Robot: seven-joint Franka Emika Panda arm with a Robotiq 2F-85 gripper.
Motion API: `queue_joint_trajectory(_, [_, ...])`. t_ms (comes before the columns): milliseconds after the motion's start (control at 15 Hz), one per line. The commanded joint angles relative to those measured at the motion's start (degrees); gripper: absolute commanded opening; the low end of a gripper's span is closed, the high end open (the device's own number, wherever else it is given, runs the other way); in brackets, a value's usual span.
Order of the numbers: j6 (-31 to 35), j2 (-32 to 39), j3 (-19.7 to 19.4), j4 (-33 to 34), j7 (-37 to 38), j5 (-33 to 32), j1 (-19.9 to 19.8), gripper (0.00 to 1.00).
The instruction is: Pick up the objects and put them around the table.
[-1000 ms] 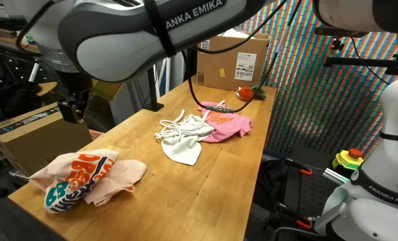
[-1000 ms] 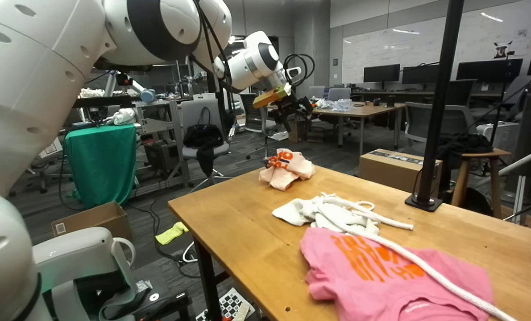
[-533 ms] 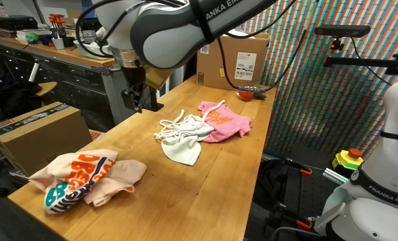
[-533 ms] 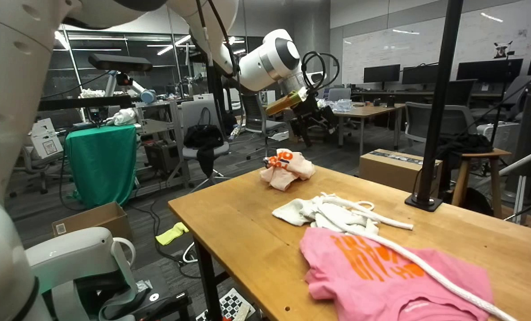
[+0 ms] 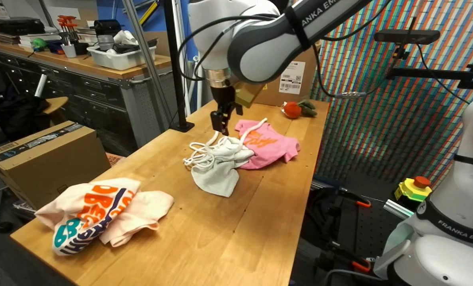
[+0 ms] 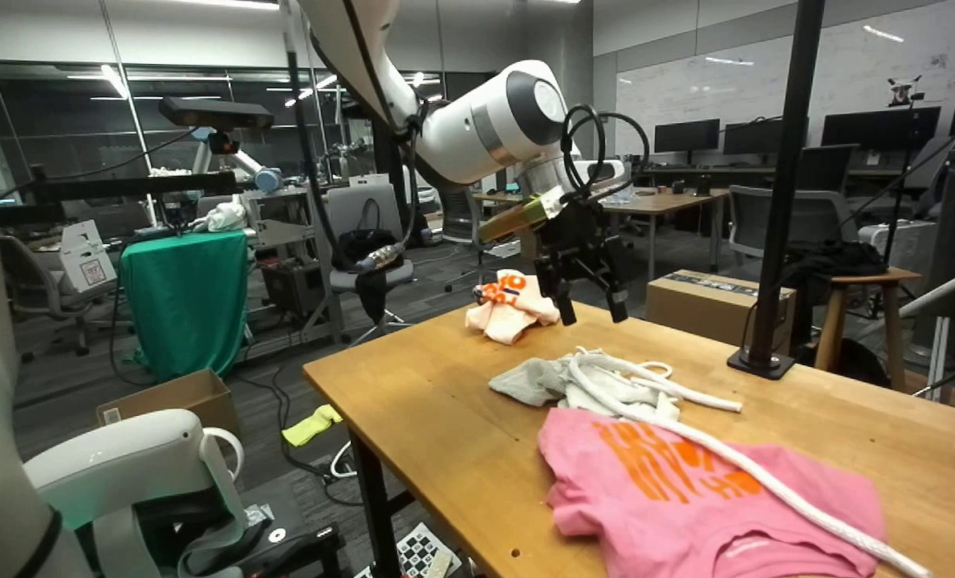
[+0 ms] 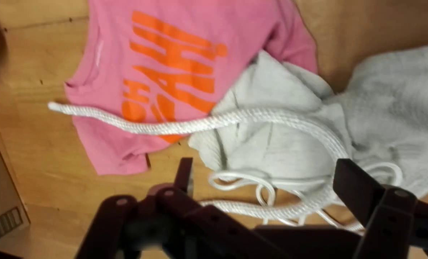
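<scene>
I have the gripper spread wide in the air near the white-grey cloth.
The wrist view gives me loops of thin white cord in the gap, by the cloth's edge, and the white curved strip bending over that cloth, one end reaching across the pink cloth, which touches the white-grey one. All of them lie on the wooden table. Further out, in an exterior view, I see the patterned cloth crumpled by a corner of the table, well apart from the others. Toward the opposite end sit a red item and a green item, so near that I cannot tell whether they touch, and beyond them stands a cardboard box.
</scene>
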Motion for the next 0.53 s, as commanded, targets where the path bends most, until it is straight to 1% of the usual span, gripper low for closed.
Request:
queue_joint_trajectory(0, [4.5, -9.9, -1.2, -13.6, -2.3, 0.2, -4.5, 1.0])
queue_joint_trajectory(267, [5.6, -13.7, -2.5, -19.4, -7.1, 0.1, -9.1, 1.0])
queue_joint_trajectory(467, [6.7, -14.8, -3.3, -21.3, -11.8, 1.2, -11.5, 1.0])
